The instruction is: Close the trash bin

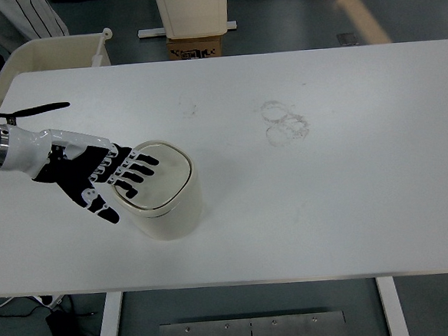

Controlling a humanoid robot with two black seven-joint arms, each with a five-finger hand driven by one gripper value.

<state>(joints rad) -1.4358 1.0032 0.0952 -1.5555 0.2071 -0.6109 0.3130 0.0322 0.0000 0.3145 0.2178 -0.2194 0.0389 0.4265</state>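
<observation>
One cream trash bin (166, 193) stands on the white counter (326, 192), left of centre, toward the near edge. The left hand (94, 173) lies over its lid, fingers (135, 168) spread flat, holding nothing.

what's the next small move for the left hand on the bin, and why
Probably lift the left hand off the trash bin: its lid already looks seated flat, and the spread fingers lie only over its left part, gripping nothing.

One trash bin (163, 194) stands on one white table (348, 190), with one hand (94, 175) present.
</observation>
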